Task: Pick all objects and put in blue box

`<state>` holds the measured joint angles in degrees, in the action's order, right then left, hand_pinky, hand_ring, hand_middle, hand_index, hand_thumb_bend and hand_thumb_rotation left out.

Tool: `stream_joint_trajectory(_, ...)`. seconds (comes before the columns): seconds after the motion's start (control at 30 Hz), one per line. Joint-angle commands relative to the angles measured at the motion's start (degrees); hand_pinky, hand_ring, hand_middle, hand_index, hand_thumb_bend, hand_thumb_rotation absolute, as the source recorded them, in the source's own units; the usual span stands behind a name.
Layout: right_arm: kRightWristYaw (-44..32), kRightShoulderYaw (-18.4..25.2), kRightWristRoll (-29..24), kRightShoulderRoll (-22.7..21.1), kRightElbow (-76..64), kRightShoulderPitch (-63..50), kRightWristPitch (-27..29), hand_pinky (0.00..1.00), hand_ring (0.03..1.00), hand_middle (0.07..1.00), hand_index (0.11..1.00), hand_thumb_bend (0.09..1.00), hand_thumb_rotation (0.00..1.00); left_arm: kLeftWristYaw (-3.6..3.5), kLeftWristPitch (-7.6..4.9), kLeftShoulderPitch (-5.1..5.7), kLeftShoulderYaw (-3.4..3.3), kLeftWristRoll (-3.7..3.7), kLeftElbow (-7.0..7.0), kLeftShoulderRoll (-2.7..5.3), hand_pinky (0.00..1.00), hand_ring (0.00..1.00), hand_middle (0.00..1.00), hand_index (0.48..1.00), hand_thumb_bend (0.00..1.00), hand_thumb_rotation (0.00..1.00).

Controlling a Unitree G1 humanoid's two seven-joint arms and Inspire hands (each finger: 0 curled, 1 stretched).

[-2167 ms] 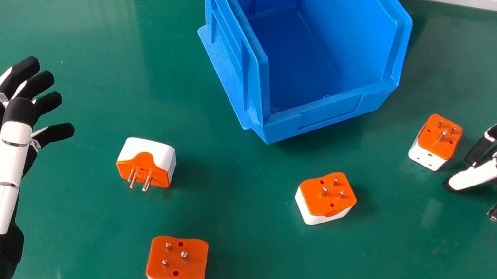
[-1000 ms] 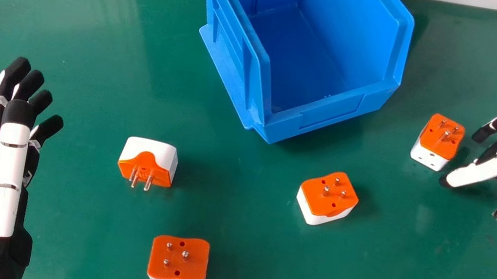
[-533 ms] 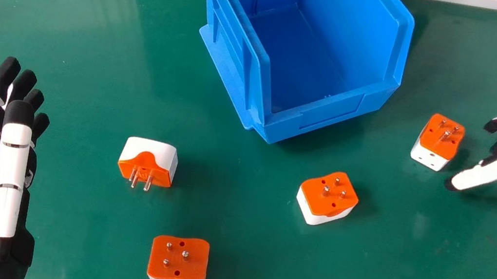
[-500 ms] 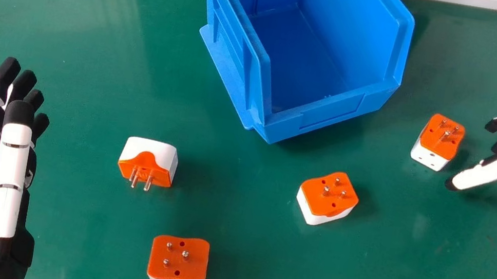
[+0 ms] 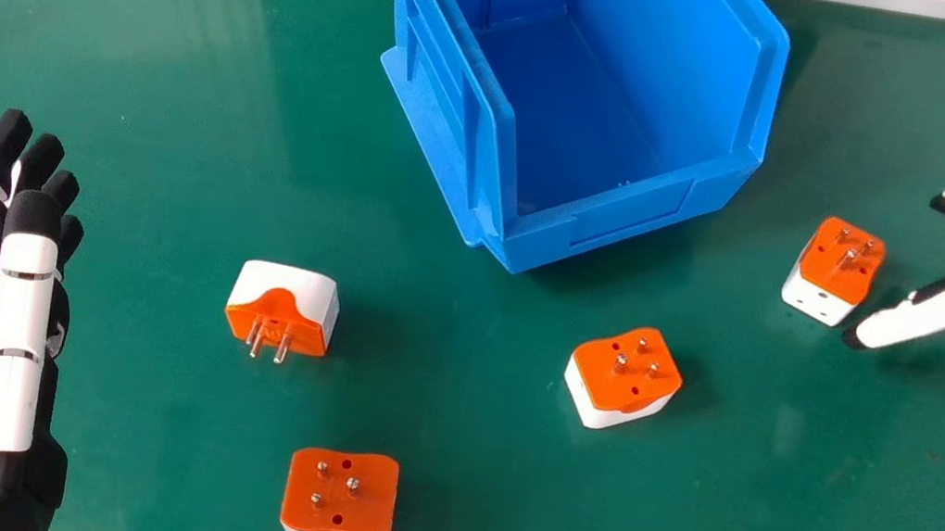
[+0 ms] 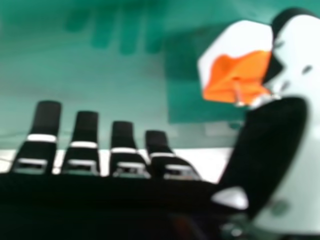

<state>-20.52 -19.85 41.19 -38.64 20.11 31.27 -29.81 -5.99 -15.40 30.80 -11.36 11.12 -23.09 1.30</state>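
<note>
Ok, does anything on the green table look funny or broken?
One orange-and-white plug adapter lies on its side, prongs toward the robot, while the other three point theirs up. I see nothing broken or spilled.

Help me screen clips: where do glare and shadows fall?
Head view: pale glare far left on the green table, shadow right of the blue box; right hand view: dark finger-shaped patches beyond the robot hand, shadow or reflection.
</note>
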Motion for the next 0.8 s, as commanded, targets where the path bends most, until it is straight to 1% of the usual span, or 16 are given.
stream_joint_trajectory(0.0,1.3,1.2,0.9,-1.5,-1.3,1.3,0.6,0.85,0.933,0.962,0.946,0.635,0.36,0.12,-0.75,0.33,0.05,-0.30,-0.67,-0.16,1.00,0.99,0.99,0.981,0.48,0.89)
stream_joint_trajectory(0.1,1.8,1.7,0.5,-1.3,-1.5,0.9,1.4,0.85,0.937,0.964,0.946,0.640,0.35,0.18,-0.76,0.26,0.02,-0.49,-0.54,-0.23,1.00,0.99,0.99,0.983,0.48,0.90)
stream_joint_trajectory(0.17,2.2,1.0,1.2,-1.1,-0.9,1.1,2.0,0.86,0.937,0.964,0.945,0.643,0.36,0.20,-0.98,0.15,-0.02,-0.40,-0.37,-0.13,1.00,0.99,0.99,0.985,0.48,0.90)
stream_joint_trajectory(0.3,1.0,0.6,1.1,-0.3,-1.4,1.5,1.6,0.85,0.934,0.962,0.948,0.648,0.37,0.06,-1.05,0.20,-0.04,0.04,-0.49,-0.07,1.00,0.99,0.98,0.981,0.49,0.90)
stream_joint_trajectory(0.37,0.7,0.3,1.2,0.0,-1.6,1.6,1.7,0.85,0.936,0.964,0.953,0.646,0.37,0.17,-1.21,0.10,-0.10,0.11,-0.57,0.04,1.00,0.98,0.98,0.977,0.48,0.90)
stream_joint_trajectory(0.5,0.8,-0.1,1.0,1.0,-1.6,1.6,2.0,0.85,0.939,0.968,0.954,0.643,0.37,0.16,-0.93,0.02,-0.16,0.97,-0.89,0.21,0.99,0.97,0.97,0.969,0.48,0.88)
stream_joint_trajectory(0.57,1.1,-0.5,1.2,1.5,-1.3,1.7,2.3,0.85,0.942,0.972,0.952,0.641,0.37,0.13,-0.71,0.15,-0.17,1.17,-1.18,0.20,0.97,0.96,0.97,0.961,0.48,0.86)
stream_joint_trajectory(0.7,0.3,-0.8,0.8,2.8,-1.6,1.5,2.0,0.85,0.944,0.972,0.948,0.642,0.38,0.09,-0.40,0.17,-0.27,1.18,-1.41,-0.09,0.94,0.95,0.95,0.944,0.48,0.84)
stream_joint_trajectory(0.77,-0.7,-1.6,1.3,2.9,-1.4,1.8,2.1,0.86,0.946,0.972,0.947,0.641,0.39,-0.03,-0.33,0.24,-0.33,0.99,-1.49,-0.35,0.92,0.94,0.94,0.933,0.48,0.84)
